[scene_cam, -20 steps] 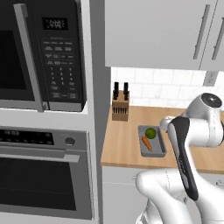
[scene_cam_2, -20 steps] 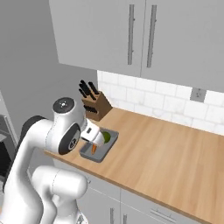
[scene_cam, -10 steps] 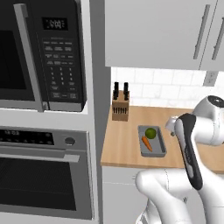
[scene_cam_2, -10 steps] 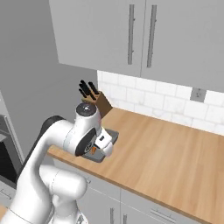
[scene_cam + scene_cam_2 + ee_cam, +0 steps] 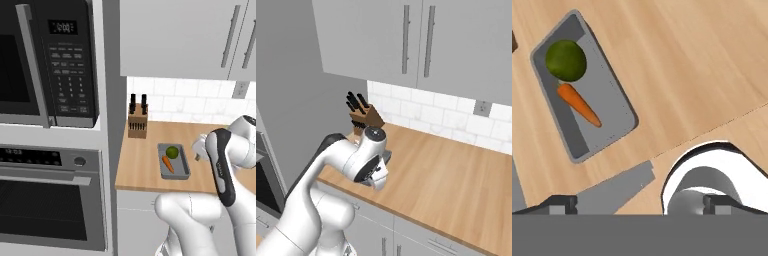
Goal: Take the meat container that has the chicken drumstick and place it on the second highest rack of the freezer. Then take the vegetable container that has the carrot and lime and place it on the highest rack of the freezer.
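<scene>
Even, diffuse light fills all three rendered views, bright without glare, and the wooden counter (image 5: 150,155) reads a flat warm tan with no hot spots. Shadows are faint: the grey container (image 5: 582,90) shades its own inner wall next to the lime (image 5: 566,60). Edges look slightly soft and pixelated from low resolution, with no lens distortion or focus falloff.
</scene>
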Robot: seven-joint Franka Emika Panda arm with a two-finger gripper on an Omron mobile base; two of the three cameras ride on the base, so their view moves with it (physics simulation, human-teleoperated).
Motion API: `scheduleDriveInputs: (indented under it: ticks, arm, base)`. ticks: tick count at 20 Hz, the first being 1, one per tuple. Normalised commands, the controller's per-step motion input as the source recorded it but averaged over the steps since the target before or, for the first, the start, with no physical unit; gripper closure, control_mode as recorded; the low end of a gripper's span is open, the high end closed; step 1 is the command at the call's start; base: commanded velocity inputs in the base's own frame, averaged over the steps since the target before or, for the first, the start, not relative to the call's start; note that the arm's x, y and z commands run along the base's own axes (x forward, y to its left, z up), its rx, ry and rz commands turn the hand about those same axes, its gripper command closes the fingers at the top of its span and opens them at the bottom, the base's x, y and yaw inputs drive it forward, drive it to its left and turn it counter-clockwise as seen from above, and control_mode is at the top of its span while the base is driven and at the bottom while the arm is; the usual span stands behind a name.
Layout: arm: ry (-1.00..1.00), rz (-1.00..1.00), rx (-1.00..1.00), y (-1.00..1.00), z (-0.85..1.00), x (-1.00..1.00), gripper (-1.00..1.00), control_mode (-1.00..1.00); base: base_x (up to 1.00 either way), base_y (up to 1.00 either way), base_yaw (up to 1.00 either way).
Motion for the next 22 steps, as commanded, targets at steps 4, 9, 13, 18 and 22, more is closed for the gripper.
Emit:
scheduleDriveInputs:
  ticks: [4, 9, 13, 18, 22]
  arm:
    - [0.00, -0.19, 0.00, 0.01, -0.50, 0.13, -1.00, -1.00]
    - [0.00, -0.17, 0.00, 0.14, -0.51, 0.24, -1.00, -1.00]
    - [0.00, -0.10, 0.00, 0.05, -0.39, 0.36, -1.00, -1.00]
    - [0.00, -0.07, 0.00, 0.00, -0.34, 0.29, -1.00, -1.00]
    - [0.02, -0.07, 0.00, 0.00, -0.16, 0.36, -1.00, -1.00]
  base:
    - [0.00, 0.00, 0.00]
    - [0.00, 0.00, 0.00]
    - [0.00, 0.00, 0.00]
    - [0.00, 0.00, 0.00]
    - [0.00, 0.00, 0.00]
